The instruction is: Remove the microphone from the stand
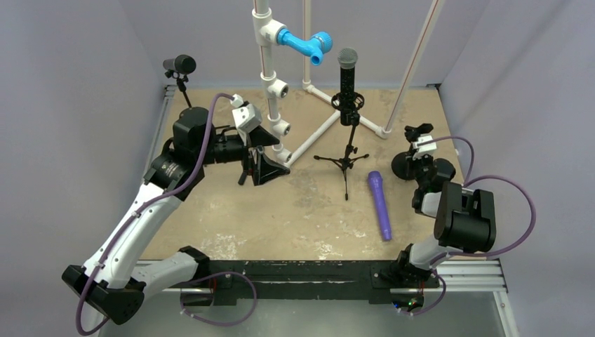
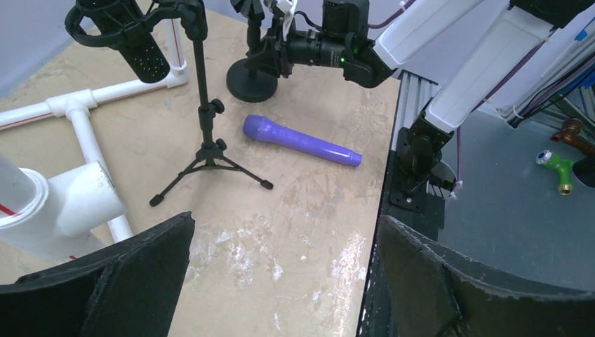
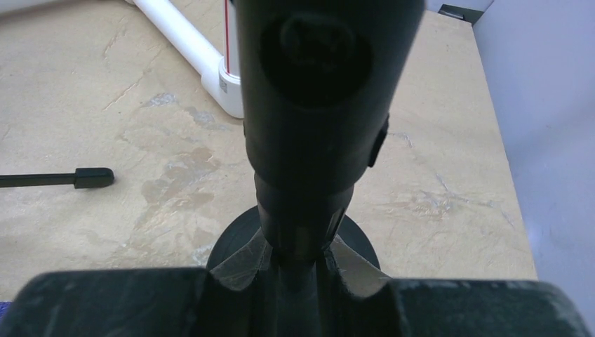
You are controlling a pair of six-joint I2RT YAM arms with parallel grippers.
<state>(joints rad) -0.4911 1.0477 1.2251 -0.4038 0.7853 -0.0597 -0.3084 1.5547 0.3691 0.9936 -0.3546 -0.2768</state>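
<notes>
From above, the purple microphone (image 1: pixel 379 205) was seen lying free on the surface (image 1: pixel 295 210), near the round-based stand (image 1: pixel 398 167). At the left wrist, the left hand (image 2: pixel 284 239) was held spread, empty. At the right wrist, the right hand (image 3: pixel 298 284) was pinched onto the stand's stem; removal was judged done, so release and withdrawal were called for.

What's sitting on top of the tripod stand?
A black microphone, upright in the clip of the stand. The clip hides part of its handle.
</notes>
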